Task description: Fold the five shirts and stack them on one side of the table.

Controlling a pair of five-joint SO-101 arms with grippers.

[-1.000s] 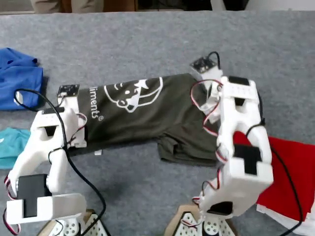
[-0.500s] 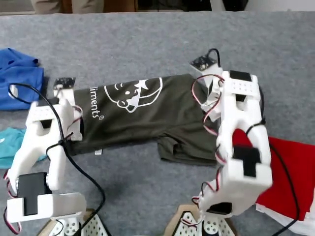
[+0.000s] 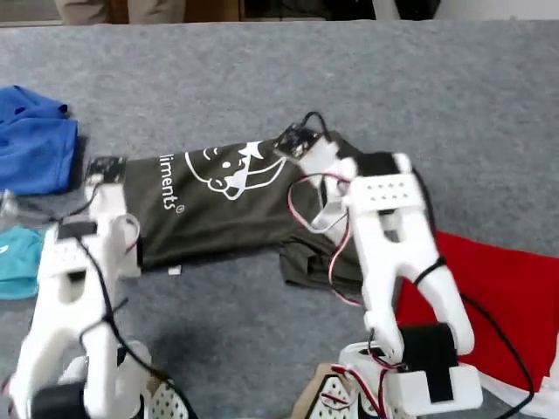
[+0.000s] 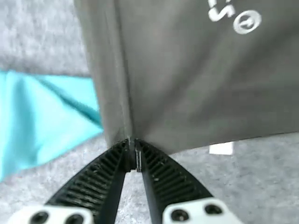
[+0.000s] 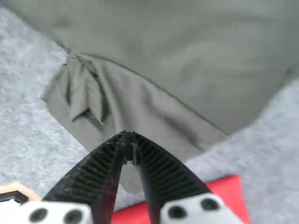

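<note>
A dark olive shirt (image 3: 227, 201) with white print lies spread across the middle of the grey table. My left gripper (image 3: 118, 179) is at the shirt's left edge. In the left wrist view that gripper (image 4: 131, 151) is shut on the hem of the shirt (image 4: 196, 70). My right gripper (image 3: 303, 150) hangs over the shirt's lower right part. In the right wrist view its fingertips (image 5: 129, 142) are together above the shirt (image 5: 187, 60), near the crumpled sleeve (image 5: 77, 95). I cannot tell whether cloth is pinched there.
A blue shirt (image 3: 35, 140) lies bunched at the far left, with a teal shirt (image 3: 17, 253) below it, close to my left arm. A red shirt (image 3: 498, 297) lies at the right front, beside the right arm's base. The far edge of the table is bare felt.
My right arm has swung left from the shirt's right end to above its right part. My left gripper has hardly moved.
</note>
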